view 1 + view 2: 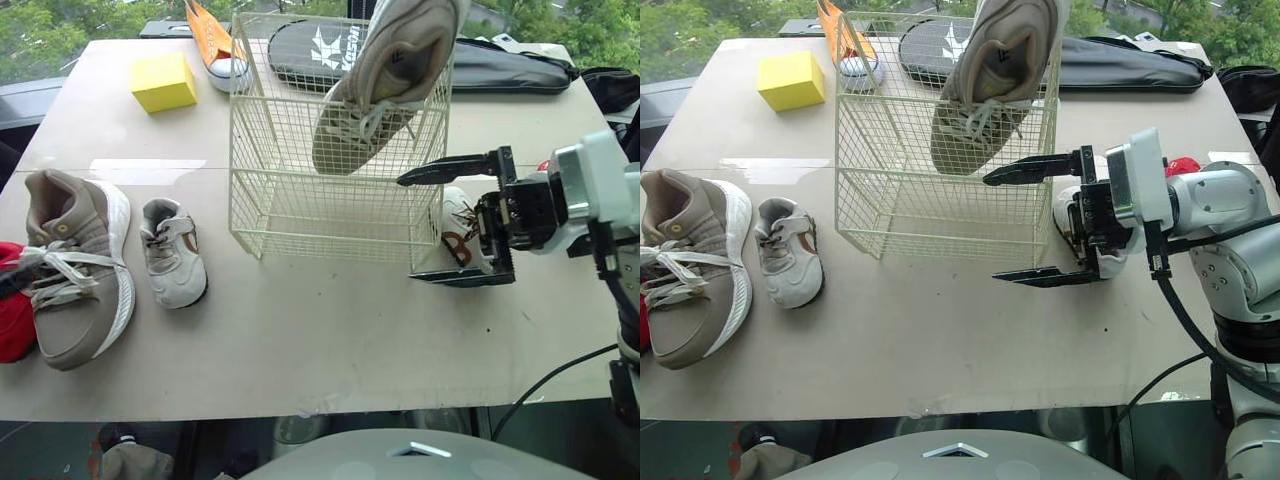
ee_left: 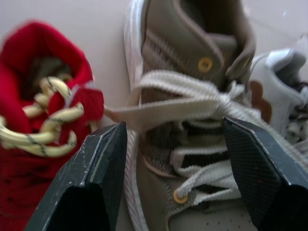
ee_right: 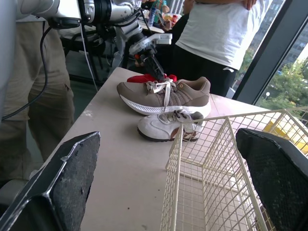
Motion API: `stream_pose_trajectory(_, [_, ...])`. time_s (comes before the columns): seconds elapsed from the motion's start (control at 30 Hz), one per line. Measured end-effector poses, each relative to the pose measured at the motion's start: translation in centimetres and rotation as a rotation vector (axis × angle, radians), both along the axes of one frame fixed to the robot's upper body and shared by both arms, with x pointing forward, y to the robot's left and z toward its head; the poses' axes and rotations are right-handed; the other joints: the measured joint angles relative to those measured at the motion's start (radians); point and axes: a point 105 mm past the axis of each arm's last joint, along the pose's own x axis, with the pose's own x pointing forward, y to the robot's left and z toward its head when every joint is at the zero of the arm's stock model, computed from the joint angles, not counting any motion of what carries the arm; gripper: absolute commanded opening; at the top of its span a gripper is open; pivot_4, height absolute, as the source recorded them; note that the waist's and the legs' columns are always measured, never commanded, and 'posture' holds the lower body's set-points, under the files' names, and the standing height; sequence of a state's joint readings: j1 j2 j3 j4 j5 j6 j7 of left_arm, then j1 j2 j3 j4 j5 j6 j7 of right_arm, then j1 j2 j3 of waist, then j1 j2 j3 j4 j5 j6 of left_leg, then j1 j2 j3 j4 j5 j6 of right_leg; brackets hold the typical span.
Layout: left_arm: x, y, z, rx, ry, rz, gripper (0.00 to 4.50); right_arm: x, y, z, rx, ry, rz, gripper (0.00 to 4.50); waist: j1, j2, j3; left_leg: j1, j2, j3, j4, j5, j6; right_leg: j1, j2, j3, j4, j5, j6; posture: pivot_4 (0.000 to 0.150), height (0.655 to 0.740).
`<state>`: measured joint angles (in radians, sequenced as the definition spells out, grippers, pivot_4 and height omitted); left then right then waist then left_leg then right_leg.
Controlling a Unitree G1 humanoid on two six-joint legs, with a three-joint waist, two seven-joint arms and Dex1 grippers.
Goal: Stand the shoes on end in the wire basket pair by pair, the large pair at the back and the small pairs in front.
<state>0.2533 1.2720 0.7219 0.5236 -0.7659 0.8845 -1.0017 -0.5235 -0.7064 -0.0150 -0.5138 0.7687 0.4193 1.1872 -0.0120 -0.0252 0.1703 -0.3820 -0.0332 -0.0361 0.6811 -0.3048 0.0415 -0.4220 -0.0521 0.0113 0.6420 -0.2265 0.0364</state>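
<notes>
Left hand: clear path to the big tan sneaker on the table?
Likely yes: the left hand is open right over the laces of the tan sneaker, nothing between; red shoe close beside.

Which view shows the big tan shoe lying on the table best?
Left eye view: the whole tan shoe from above, beside the small white shoe. Left wrist view gives its laces close up; right wrist view, its side from afar.

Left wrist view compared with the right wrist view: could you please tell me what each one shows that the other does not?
Left wrist view: the yellow laces on the red shoe. Right wrist view: the wire basket, the open right gripper and a person in a white shirt. Both: the large tan shoe, the small white shoe, the red shoe and the open left gripper.
</notes>
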Motion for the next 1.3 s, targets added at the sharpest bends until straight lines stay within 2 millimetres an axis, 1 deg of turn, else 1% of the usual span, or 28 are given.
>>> stream_pose_trajectory(0.03, [0.0, 0.0, -0.4, 0.004, 0.019, -0.007, 2.93, -0.1, 0.0, 0.0, 0.000, 0.002, 0.001, 4.50, -0.001, -0.001, 0.000, -0.001, 0.000, 0.000, 0.000, 0.000, 0.000, -0.002, 0.000, 0.000, 0.000, 0.000, 0.000, 0.150, 0.7400])
stream_pose_trajectory(0.07, [0.1, -0.1, -1.0, 0.007, 0.040, -0.018, 2.72, -0.2, 0.1, 0.0, 0.000, 0.005, 0.000, 4.50, -0.002, -0.002, -0.001, -0.002, 0.000, 0.000, -0.001, 0.000, 0.000, -0.003, 0.000, 0.000, 0.000, 0.000, 0.000, 0.150, 0.7400])
stream_pose_trajectory(0.1, [0.4, 0.0, -1.3, 0.027, 0.058, -0.028, 2.26, -0.3, 0.1, 0.1, -0.002, 0.003, -0.002, 4.50, 0.000, -0.001, -0.001, -0.002, 0.000, 0.000, -0.001, 0.000, 0.000, -0.002, -0.001, 0.000, 0.001, 0.000, 0.000, 0.150, 0.7400])
stream_pose_trajectory(0.17, [0.9, 0.0, -1.6, 0.055, 0.078, -0.047, 1.41, -0.5, 0.1, 0.1, -0.010, 0.012, -0.009, 4.50, 0.003, 0.006, -0.002, -0.001, -0.001, 0.001, -0.001, 0.000, 0.000, -0.002, -0.003, 0.001, 0.001, 0.000, 0.000, 0.150, 0.7400])
stream_pose_trajectory(0.2, [1.1, -0.1, -1.6, 0.061, 0.079, -0.053, 1.10, -0.5, 0.1, 0.0, -0.011, 0.018, -0.012, 4.50, 0.005, 0.007, -0.003, -0.001, -0.001, 0.001, -0.001, 0.000, 0.000, -0.002, -0.003, 0.001, 0.001, 0.000, 0.000, 0.150, 0.7400])
stream_pose_trajectory(0.23, [1.2, -0.1, -1.6, 0.066, 0.080, -0.059, 0.66, -0.5, 0.0, -0.1, -0.013, 0.023, -0.015, 4.50, 0.006, 0.008, -0.003, -0.001, -0.001, 0.001, -0.001, 0.000, 0.001, -0.002, -0.004, 0.001, 0.001, 0.000, 0.000, 0.150, 0.7400])
stream_pose_trajectory(0.27, [1.3, -0.1, -1.7, 0.067, 0.080, -0.060, 0.45, -0.5, 0.0, -0.1, -0.016, 0.024, -0.017, 4.50, 0.007, 0.009, -0.004, -0.001, -0.001, 0.001, -0.001, -0.001, 0.001, -0.002, -0.004, 0.002, 0.001, 0.000, 0.000, 0.150, 0.7400])
stream_pose_trajectory(0.3, [1.4, -0.2, -1.7, 0.064, 0.076, -0.064, 0.35, -0.6, 0.0, -0.1, -0.017, 0.022, -0.018, 4.50, 0.008, 0.010, -0.004, -0.001, -0.001, 0.001, -0.001, -0.001, 0.002, -0.002, -0.004, 0.002, 0.000, 0.000, 0.000, 0.150, 0.7400])
stream_pose_trajectory(0.4, [1.5, -0.6, -1.9, -0.005, 0.012, -0.054, 0.35, -0.5, -0.1, -0.6, -0.021, 0.032, -0.037, 4.50, 0.013, 0.013, -0.006, -0.001, -0.001, 0.001, -0.001, -0.002, 0.004, -0.002, -0.004, 0.001, 0.000, 0.000, 0.000, 0.150, 0.7400])
stream_pose_trajectory(0.47, [1.0, -1.6, -1.7, -0.125, -0.068, -0.040, 0.34, -0.1, -0.4, -1.4, -0.031, 0.055, -0.068, 4.50, 0.014, 0.008, -0.006, -0.004, -0.001, 0.001, -0.001, -0.002, 0.003, -0.004, -0.004, 0.001, 0.000, 0.000, 0.000, 0.150, 0.7400])
stream_pose_trajectory(0.5, [0.8, -2.2, -1.3, -0.170, -0.113, -0.040, 0.33, 0.1, -0.6, -1.6, -0.028, 0.062, -0.079, 4.50, 0.013, 0.005, -0.006, -0.006, -0.001, 0.001, 0.000, -0.001, 0.002, -0.006, -0.004, 0.001, 0.001, 0.000, 0.000, 0.150, 0.7400])
stream_pose_trajectory(0.57, [0.7, -3.0, 1.0, -0.193, -0.236, -0.043, 0.32, 0.3, -0.9, -1.7, -0.013, 0.069, -0.108, 4.50, 0.011, -0.005, -0.006, -0.012, 0.000, -0.001, 0.003, -0.001, 0.001, -0.011, -0.002, -0.001, 0.002, 0.000, 0.000, 0.150, 0.7400])
stream_pose_trajectory(0.63, [1.2, -4.0, 4.3, -0.168, -0.370, -0.053, 0.32, 0.6, -1.2, -1.4, 0.006, 0.064, -0.141, 4.50, 0.015, -0.009, -0.005, -0.014, 0.000, -0.002, 0.004, -0.001, 0.001, -0.011, -0.002, -0.003, 0.001, 0.000, 0.000, 0.150, 0.7400])
stream_pose_trajectory(0.7, [2.5, -5.9, 9.5, -0.100, -0.591, -0.099, 0.32, 1.1, -1.7, -0.7, 0.053, 0.055, -0.184, 4.50, 0.028, -0.010, -0.006, -0.014, 0.000, -0.003, 0.006, -0.001, 0.001, -0.010, -0.003, -0.003, 0.001, 0.001, 0.000, 0.150, 0.7400])
stream_pose_trajectory(0.77, [3.5, -8.6, 14.1, -0.029, -0.799, -0.164, 0.32, 1.5, -1.8, -0.2, 0.095, 0.051, -0.213, 4.50, 0.035, -0.012, -0.007, -0.013, -0.001, -0.003, 0.007, -0.001, 0.001, -0.009, -0.004, -0.004, 0.001, 0.002, 0.000, 0.150, 0.7400])
stream_pose_trajectory(0.8, [4.0, -10.2, 16.0, -0.004, -0.893, -0.194, 0.32, 1.6, -1.9, -0.1, 0.109, 0.049, -0.224, 4.50, 0.036, -0.012, -0.008, -0.013, -0.002, -0.003, 0.007, -0.001, 0.001, -0.009, -0.004, -0.003, 0.001, 0.003, 0.001, 0.150, 0.7400])
stream_pose_trajectory(0.83, [4.7, -11.5, 17.3, 0.005, -0.963, -0.211, 0.32, 1.7, -2.1, 0.0, 0.121, 0.045, -0.239, 4.50, 0.038, -0.014, -0.009, -0.012, -0.003, -0.003, 0.007, -0.001, 0.001, -0.007, -0.005, -0.003, 0.000, 0.003, 0.001, 0.150, 0.7400])
stream_pose_trajectory(0.87, [5.8, -13.3, 18.4, -0.001, -1.032, -0.230, 0.32, 1.9, -2.4, 0.1, 0.133, 0.040, -0.256, 4.50, 0.041, -0.013, -0.009, -0.012, -0.003, -0.003, 0.008, -0.001, 0.001, -0.007, -0.005, -0.003, 0.001, 0.003, 0.002, 0.150, 0.7400])
stream_pose_trajectory(0.9, [6.6, -14.6, 19.2, 0.001, -1.071, -0.240, 0.32, 2.0, -2.5, 0.1, 0.139, 0.040, -0.268, 4.50, 0.043, -0.013, -0.009, -0.012, -0.004, -0.003, 0.008, 0.000, 0.001, -0.007, -0.004, -0.003, 0.001, 0.003, 0.002, 0.150, 0.7400])
stream_pose_trajectory(0.97, [8.8, -17.6, 20.5, -0.004, -1.137, -0.258, 0.32, 2.3, -3.0, 0.1, 0.146, 0.036, -0.306, 4.50, 0.039, -0.013, -0.009, -0.012, -0.004, -0.003, 0.007, 0.000, 0.000, -0.008, -0.003, -0.002, 0.001, 0.003, 0.002, 0.150, 0.7400])
stream_pose_trajectory(1.07, [11.9, -21.5, 22.2, 0.005, -1.253, -0.240, 0.32, 2.5, -3.8, 0.3, 0.165, 0.024, -0.366, 4.50, 0.028, -0.013, -0.009, -0.014, -0.004, -0.003, 0.008, 0.001, -0.001, -0.010, -0.002, -0.002, 0.001, 0.003, 0.002, 0.150, 0.7400])
stream_pose_trajectory(1.13, [13.7, -24.0, 23.3, 0.053, -1.335, -0.230, 0.32, 2.4, -4.2, 0.6, 0.178, 0.010, -0.403, 4.50, 0.020, -0.013, -0.009, -0.013, -0.004, 0.000, 0.007, 0.001, -0.001, -0.011, 0.000, 0.001, 0.002, 0.003, 0.002, 0.150, 0.7400])
stream_pose_trajectory(1.23, [15.7, -26.4, 23.6, 0.148, -1.428, -0.203, 0.32, 2.0, -4.3, 0.8, 0.179, -0.012, -0.436, 4.50, 0.014, -0.012, -0.009, -0.012, -0.004, 0.001, 0.006, 0.001, -0.001, -0.012, 0.001, 0.002, 0.002, 0.003, 0.002, 0.150, 0.7400])
stream_pose_trajectory(1.3, [17.0, -27.4, 23.0, 0.244, -1.473, -0.183, 0.32, 1.6, -4.4, 1.0, 0.183, -0.031, -0.461, 4.50, 0.011, -0.012, -0.009, -0.012, -0.004, 0.001, 0.006, 0.001, -0.001, -0.013, 0.002, 0.003, 0.002, 0.003, 0.002, 0.150, 0.7400])
